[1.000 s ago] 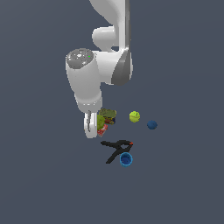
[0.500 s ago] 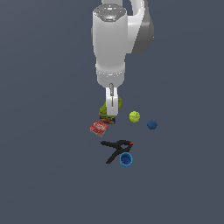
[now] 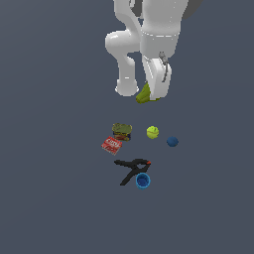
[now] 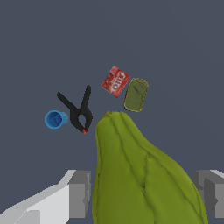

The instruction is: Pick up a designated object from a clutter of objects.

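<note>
The designated object, an olive pear-like blob (image 3: 144, 94) (image 4: 140, 175), hangs high above the floor between the fingers of my gripper (image 3: 151, 95) (image 4: 144, 192), which is shut on it. In the wrist view it fills the foreground with its tapered end pointing away. The clutter of objects lies well below: a red flat box (image 3: 112, 144) (image 4: 116, 81), a green-brown can (image 3: 122, 131) (image 4: 135, 95), a yellow-green ball (image 3: 153, 132), a blue ball (image 3: 172, 142), a black clamp (image 3: 131, 168) (image 4: 78, 111) and a blue cup (image 3: 143, 181) (image 4: 54, 119).
The arm's white links (image 3: 144, 39) fill the upper middle of the exterior view, above the clutter. Plain dark floor (image 3: 49, 198) surrounds the items on all sides.
The gripper has risen from the floor beside the can, lifting the olive blob with it. The arm has swung towards the exterior view's right. The other items have stayed put.
</note>
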### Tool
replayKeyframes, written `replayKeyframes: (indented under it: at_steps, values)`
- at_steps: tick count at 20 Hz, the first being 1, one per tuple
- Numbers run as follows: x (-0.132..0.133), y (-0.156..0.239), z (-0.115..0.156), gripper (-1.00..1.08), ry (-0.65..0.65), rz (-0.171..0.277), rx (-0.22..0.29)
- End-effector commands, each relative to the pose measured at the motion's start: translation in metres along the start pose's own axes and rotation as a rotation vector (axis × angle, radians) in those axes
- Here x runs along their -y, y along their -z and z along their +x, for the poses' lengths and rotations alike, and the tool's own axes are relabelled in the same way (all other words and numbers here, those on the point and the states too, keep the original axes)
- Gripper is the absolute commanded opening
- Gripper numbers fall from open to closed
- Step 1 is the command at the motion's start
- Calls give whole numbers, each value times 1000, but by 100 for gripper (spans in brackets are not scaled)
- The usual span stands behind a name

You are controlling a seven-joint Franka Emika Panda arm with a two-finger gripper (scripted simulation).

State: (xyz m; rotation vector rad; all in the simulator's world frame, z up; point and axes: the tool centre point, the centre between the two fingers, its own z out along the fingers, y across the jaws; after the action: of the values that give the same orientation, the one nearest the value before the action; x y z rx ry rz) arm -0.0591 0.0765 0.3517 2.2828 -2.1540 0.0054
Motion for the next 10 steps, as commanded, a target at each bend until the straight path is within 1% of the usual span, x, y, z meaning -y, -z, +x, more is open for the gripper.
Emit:
replayKeyframes:
  at_steps: [1,6,10]
  values:
    - [-9,22,-20,-100,-1,1,-1]
    - [-24,59,-57,-100,0,1,1]
    - [-32,82,-79,-100,1,0,3]
